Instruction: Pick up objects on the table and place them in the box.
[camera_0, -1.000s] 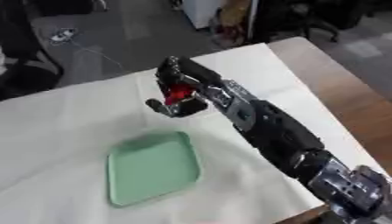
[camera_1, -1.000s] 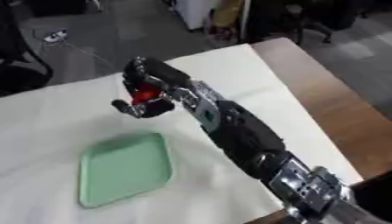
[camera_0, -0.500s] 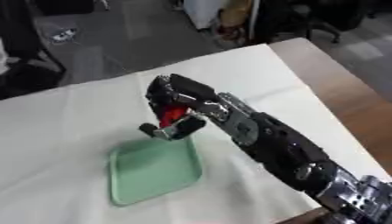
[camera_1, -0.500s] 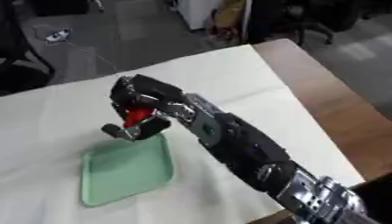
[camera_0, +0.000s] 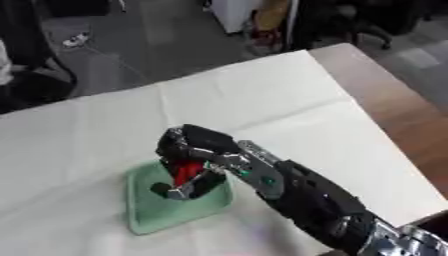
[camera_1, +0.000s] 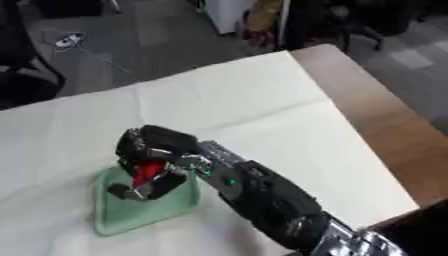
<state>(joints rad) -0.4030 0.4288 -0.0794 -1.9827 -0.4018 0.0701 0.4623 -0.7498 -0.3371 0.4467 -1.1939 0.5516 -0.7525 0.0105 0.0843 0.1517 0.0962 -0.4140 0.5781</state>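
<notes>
Where the black right arm reaches in from the lower right corner, right hand (camera_0: 194, 160) found above the pale green shallow rectangular plastic tray (camera_0: 144, 214), over its upper half. Fingers curled down and thumb brought in beneath, closed round a small red object (camera_0: 185, 171). Object pinched between fingers above and thumb below, seen only through the gap in the hand. Visible part elongated, long axis running from upper right to lower left, lower end pointing toward the tray floor; exact shape and kind not determinable. Contact between object and tray floor not determinable; hand covers that spot. Dark thumb tip (camera_0: 163, 189) shown low over the tray's inner surface, near its left wall.

Tray lying flat on the cream-white cloth (camera_0: 262, 100) covering the table, slightly askew, long side running along the near edge. Bare brown wooden tabletop (camera_0: 394, 105) exposed beyond the cloth on the right side. Left hand not visible in either view.
</notes>
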